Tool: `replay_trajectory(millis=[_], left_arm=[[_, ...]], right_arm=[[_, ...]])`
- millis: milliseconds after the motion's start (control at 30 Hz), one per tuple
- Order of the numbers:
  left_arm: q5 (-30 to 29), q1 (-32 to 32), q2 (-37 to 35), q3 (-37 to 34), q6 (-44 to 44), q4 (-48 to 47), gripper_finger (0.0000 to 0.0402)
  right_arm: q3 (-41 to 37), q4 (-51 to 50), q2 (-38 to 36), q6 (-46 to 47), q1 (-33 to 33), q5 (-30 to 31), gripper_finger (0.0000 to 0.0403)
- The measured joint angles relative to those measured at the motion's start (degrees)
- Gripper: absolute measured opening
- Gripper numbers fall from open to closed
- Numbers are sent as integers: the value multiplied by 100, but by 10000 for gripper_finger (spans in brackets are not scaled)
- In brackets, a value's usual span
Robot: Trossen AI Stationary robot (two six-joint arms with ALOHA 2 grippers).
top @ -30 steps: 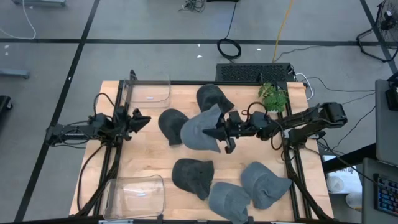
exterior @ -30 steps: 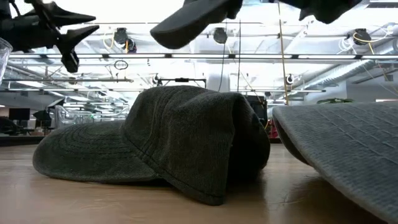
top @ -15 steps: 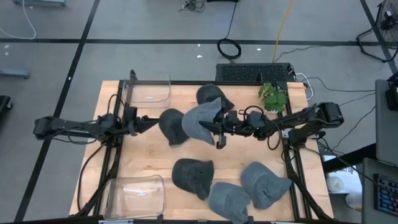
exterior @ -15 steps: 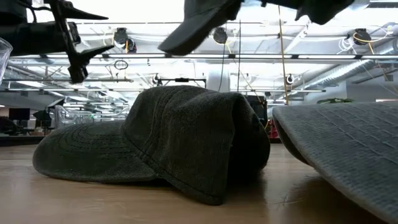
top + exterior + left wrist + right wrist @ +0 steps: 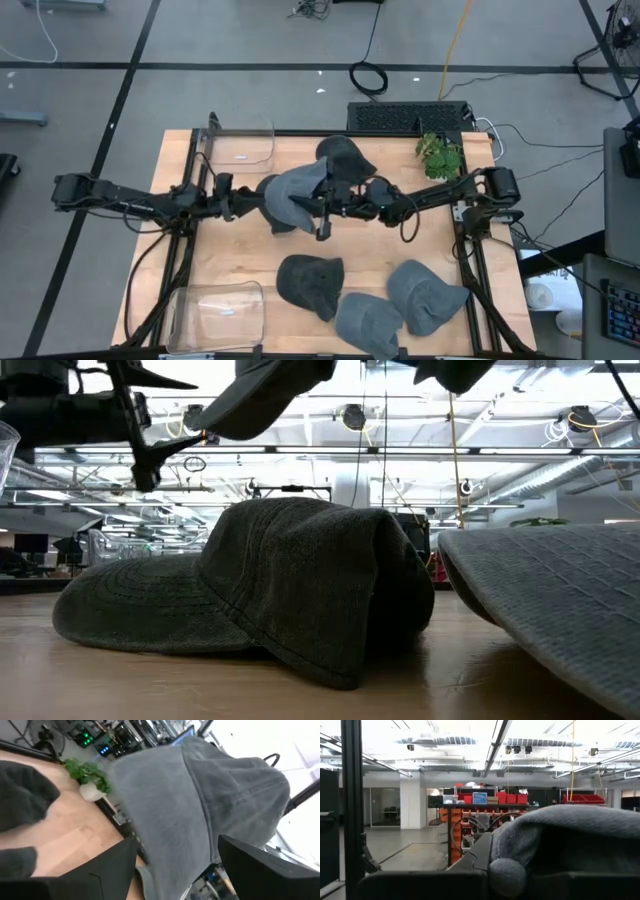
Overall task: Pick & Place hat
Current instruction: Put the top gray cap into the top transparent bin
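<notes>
The right gripper (image 5: pixel 322 210) reaches in over the middle of the wooden table (image 5: pixel 240 260), clenched on a light grey hat (image 5: pixel 292 195) that it holds in the air, clear of the tabletop. In the left wrist view this held hat (image 5: pixel 200 815) fills most of the frame, crown towards the camera, between the left arm's two dark fingers (image 5: pixel 95 872). The left gripper (image 5: pixel 243 203) sits just beside the held hat, on the side away from the right arm, its fingers spread open, not touching the fabric as far as the high view shows. In the low view the left gripper (image 5: pixel 165 420) and the held hat (image 5: pixel 265 390) both hang high above the table, close together. A dark hat (image 5: pixel 270 205) lies on the table, partly under the held hat. Another dark hat (image 5: pixel 345 157) lies near the far edge, next to a small green plant (image 5: pixel 438 155). Near the front edge lie three more hats: a dark one (image 5: pixel 310 283) and two grey ones (image 5: pixel 368 322) (image 5: pixel 425 295). Clear plastic bins sit at the far left corner (image 5: pixel 238 148) and the near left corner (image 5: pixel 215 315) of the table.
</notes>
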Motion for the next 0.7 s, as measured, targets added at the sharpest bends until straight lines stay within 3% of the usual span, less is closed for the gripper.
replay_trajectory(millis=[267,367,467,600,700], left_arm=[[733,0,505,465,168,-34,267],[765,2,603,491,344,-35,240],[1062,2,606,491,464,-35,173],[1845,2,433,491,495,-13,32],[2277,-28,156,491,341,-39,19]], right_arm=[[157,-57,129,-104,0,6,21],[157,-126,129,-106,-1,9,21],[157,-295,129,-114,-3,16,33],[157,-668,129,-116,-2,247,91],[140,-1147,67,-165,-1,474,127]])
